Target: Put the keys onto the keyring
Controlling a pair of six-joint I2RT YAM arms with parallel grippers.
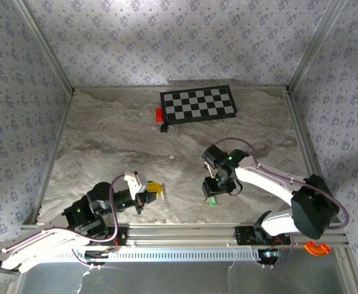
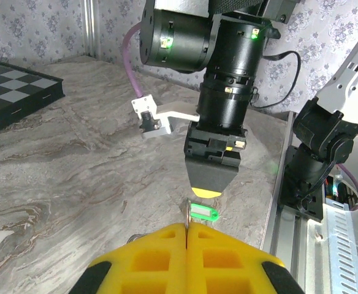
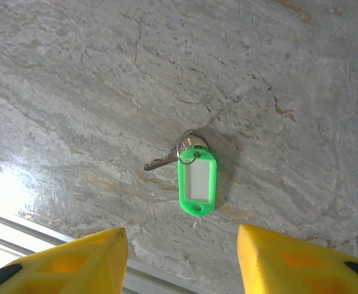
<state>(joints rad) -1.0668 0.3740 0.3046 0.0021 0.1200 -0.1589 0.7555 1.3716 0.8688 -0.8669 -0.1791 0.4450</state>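
Now, L gripper (image 1: 152,191): near-left part of table (image 1: 105,147), pads pressed together on a thin loose key (image 2: 186,214); key tip pokes out toward the right.
R gripper (image 3: 182,262): near side, right of centre, pointing straight down; fingers (image 3: 75,263) spread apart, nothing btwn them.
Keyring (image 3: 192,143): flat on the marble, directly under R gripper, well apart from the fingers.
Green tag (image 3: 197,182): attached to keyring, lying flat.
Ring key (image 3: 160,162): head at the keyring, blade pointing away; can't tell if threaded.
Checkerboard (image 1: 198,104): far side, centre.
Red block (image 1: 159,114): just beside checkerboard's left end.
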